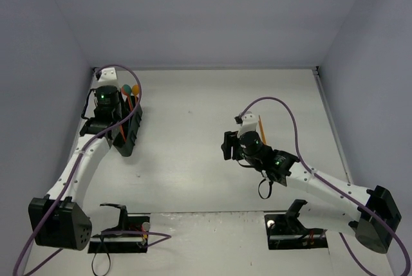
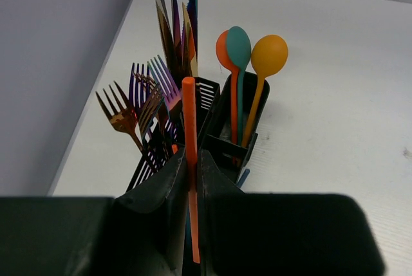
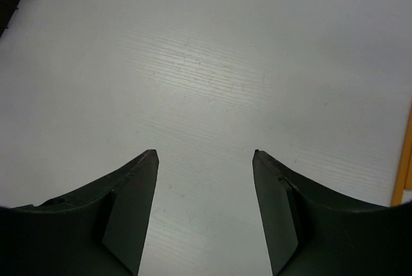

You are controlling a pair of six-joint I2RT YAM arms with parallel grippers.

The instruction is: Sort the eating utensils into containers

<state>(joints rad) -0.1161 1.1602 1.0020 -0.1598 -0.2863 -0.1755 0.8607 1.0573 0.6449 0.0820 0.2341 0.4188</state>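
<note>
The black wire-mesh caddy (image 2: 212, 128) holds several forks (image 2: 138, 105), knives (image 2: 175, 35) and three spoons (image 2: 248, 54) upright in separate compartments; it stands at the far left in the top view (image 1: 132, 136). My left gripper (image 2: 191, 163) is shut on the handle of an orange utensil (image 2: 188, 118), holding it upright over the caddy's near end; its lower end is hidden. It also shows in the top view (image 1: 119, 128). My right gripper (image 3: 205, 160) is open and empty above bare table; in the top view (image 1: 228, 146) it is right of centre.
One orange utensil (image 1: 262, 127) lies on the table just beside my right wrist; its edge shows at the right border of the right wrist view (image 3: 405, 160). Grey walls enclose the white table (image 1: 193, 109) on the left, back and right.
</note>
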